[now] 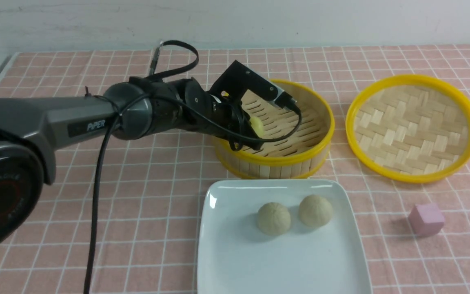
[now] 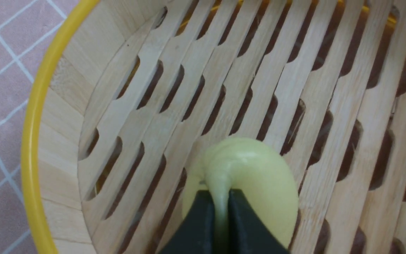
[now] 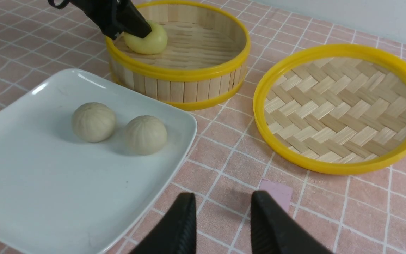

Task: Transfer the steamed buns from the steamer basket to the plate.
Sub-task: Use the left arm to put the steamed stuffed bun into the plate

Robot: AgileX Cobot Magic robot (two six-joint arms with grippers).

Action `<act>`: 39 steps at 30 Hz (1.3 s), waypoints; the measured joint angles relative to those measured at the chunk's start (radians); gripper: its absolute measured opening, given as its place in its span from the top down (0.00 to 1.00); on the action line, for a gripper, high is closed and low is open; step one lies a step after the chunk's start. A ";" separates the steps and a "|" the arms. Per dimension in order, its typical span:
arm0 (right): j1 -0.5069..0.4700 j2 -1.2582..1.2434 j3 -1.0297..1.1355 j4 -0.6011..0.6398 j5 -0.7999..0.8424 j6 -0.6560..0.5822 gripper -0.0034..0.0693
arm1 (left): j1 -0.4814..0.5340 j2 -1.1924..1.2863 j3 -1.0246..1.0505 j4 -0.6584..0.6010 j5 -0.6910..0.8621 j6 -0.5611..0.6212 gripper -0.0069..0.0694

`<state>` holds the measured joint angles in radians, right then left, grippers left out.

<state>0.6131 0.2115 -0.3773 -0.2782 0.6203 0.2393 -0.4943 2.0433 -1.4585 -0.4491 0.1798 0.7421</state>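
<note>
My left gripper [image 2: 220, 201] is clamped on the pale yellow steamed bun [image 2: 259, 169], pinching a fold of it inside the steamer basket [image 1: 278, 160]. A beige steamed bun [image 1: 273, 218] and a second beige bun [image 1: 315, 210] sit side by side on the white square plate [image 1: 259, 265]. My right gripper [image 3: 220, 215] hangs unclenched and empty near the pink cube [image 3: 277, 192].

My left arm [image 1: 55, 116], centre left, is a dark grey tube lettered "PiPER" in white, with a black cable [image 1: 95, 192] along it. Its lower-left joint [image 1: 2, 196] bears reddish print, possibly a maker's name. My right gripper [image 3: 224, 197] has black, tapered fingers [image 3: 178, 225].
</note>
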 joint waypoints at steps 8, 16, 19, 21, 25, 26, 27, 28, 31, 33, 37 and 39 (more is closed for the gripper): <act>0.000 0.000 0.000 0.000 0.002 0.000 0.62 | 0.000 -0.247 0.000 0.004 0.146 0.000 0.88; 0.000 0.000 0.000 0.000 0.002 0.000 0.62 | 0.001 -0.397 -0.001 0.022 0.434 -0.048 0.88; 0.000 0.000 0.000 0.000 0.002 0.000 0.62 | 0.001 -0.423 -0.001 0.026 0.556 -0.121 0.88; 0.000 0.000 0.000 0.000 0.002 0.000 0.62 | 0.001 -0.426 -0.001 0.038 0.630 -0.151 0.88; 0.000 0.000 0.000 0.000 0.002 0.000 0.62 | 0.001 -0.424 0.006 0.050 0.756 -0.196 0.88; 0.000 0.000 0.000 0.000 0.002 0.000 0.62 | 0.001 -0.424 0.021 0.050 0.784 -0.199 0.88; 0.000 0.000 0.000 0.000 0.002 0.000 0.62 | 0.001 -0.424 0.021 0.050 0.786 -0.199 0.88; 0.000 0.000 0.000 0.000 0.002 0.000 0.62 | 0.001 -0.424 0.053 0.048 0.792 -0.200 0.88; 0.000 0.000 0.000 0.000 0.002 0.000 0.62 | 0.001 -0.416 0.143 0.044 0.751 -0.202 0.88; 0.000 0.000 0.000 0.000 0.002 0.000 0.62 | 0.001 -0.405 0.194 0.037 0.707 -0.201 0.88; 0.000 0.000 0.000 0.000 0.002 0.000 0.62 | 0.001 -0.353 0.274 0.022 0.577 -0.186 0.88; 0.000 0.000 0.000 0.000 0.002 0.000 0.62 | 0.001 -0.333 0.282 0.015 0.549 -0.185 0.88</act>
<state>0.6131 0.2115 -0.3773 -0.2782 0.6219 0.2393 -0.4934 1.7105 -1.1766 -0.4336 0.7286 0.5567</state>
